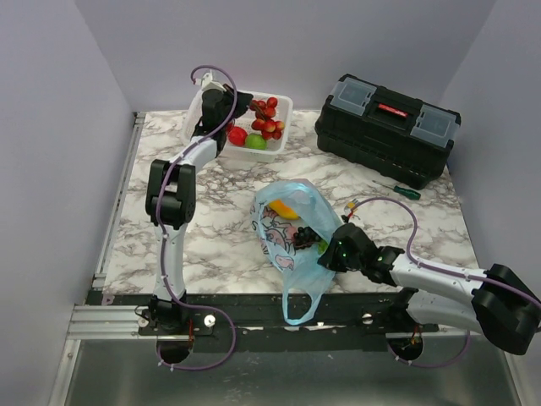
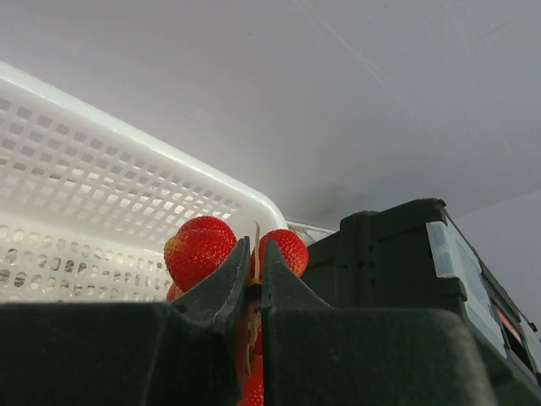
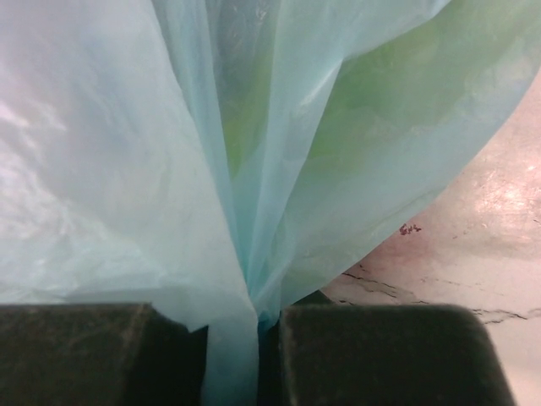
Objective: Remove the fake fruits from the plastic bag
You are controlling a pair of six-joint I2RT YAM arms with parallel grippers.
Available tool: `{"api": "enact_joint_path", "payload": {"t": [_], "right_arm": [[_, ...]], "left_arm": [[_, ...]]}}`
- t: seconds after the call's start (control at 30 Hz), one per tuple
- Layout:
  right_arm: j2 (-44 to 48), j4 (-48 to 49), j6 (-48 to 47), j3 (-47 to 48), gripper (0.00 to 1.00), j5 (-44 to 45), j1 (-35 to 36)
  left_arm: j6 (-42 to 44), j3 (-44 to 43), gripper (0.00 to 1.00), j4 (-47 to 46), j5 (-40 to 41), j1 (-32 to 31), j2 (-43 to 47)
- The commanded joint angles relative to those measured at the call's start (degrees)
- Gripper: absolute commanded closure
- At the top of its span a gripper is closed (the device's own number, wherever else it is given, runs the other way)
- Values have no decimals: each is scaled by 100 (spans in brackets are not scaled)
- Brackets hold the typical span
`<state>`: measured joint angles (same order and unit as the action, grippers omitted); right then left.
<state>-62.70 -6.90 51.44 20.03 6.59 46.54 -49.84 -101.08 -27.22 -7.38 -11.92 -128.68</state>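
Note:
The light-blue plastic bag (image 1: 292,224) lies mid-table, its loop handle hanging over the near edge. A yellow-orange piece (image 1: 284,210) and a dark piece (image 1: 306,238) show in its mouth. My right gripper (image 1: 330,254) is at the bag's right side, shut on a fold of the bag (image 3: 127,169); green shows through the film (image 3: 380,110). My left gripper (image 1: 232,123) reaches into the white basket (image 1: 284,103), shut on the thin stem of a red berry cluster (image 2: 199,249). In the basket lie a red apple (image 1: 237,135) and a light-green round fruit (image 1: 255,141).
A black toolbox (image 1: 387,127) stands at the back right, and it also fills the right of the left wrist view (image 2: 389,254). A green-handled screwdriver (image 1: 399,189) lies in front of it. Marble tabletop (image 3: 482,237) shows under the bag.

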Motion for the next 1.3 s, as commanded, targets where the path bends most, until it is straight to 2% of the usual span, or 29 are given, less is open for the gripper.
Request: {"api": "enact_joint_path", "payload": {"t": [0.0,0.07,0.23,0.33,0.57,0.8,1.03,1.27], "right_arm": [[-129,-330,7,-35,86,229,32],[-113,-332,7,-38,86,228,30],[-82,-330,9,-43,86,231,31],[-63,-330,7,-53,86,237,35],[53,-308,-34,-85,86,213,30],[246,-291,-47,-140,86,237,30],[320,-268,-60,-168,86,222,30],[340,-251,-77,-175,86,176,30]], "left_arm": [[-306,-608,100,138,-335,137,-272],[-300,-806,91,457,-388,146,-317],[-231,-890,53,840,-485,190,-188],[-160,-757,43,955,-635,216,65],[-92,378,41,1128,-968,287,1318],[-61,2214,39,1857,-986,305,3236],[15,4006,39,2322,-1457,254,5041],[355,5407,39,2830,-2790,165,6395]]}}
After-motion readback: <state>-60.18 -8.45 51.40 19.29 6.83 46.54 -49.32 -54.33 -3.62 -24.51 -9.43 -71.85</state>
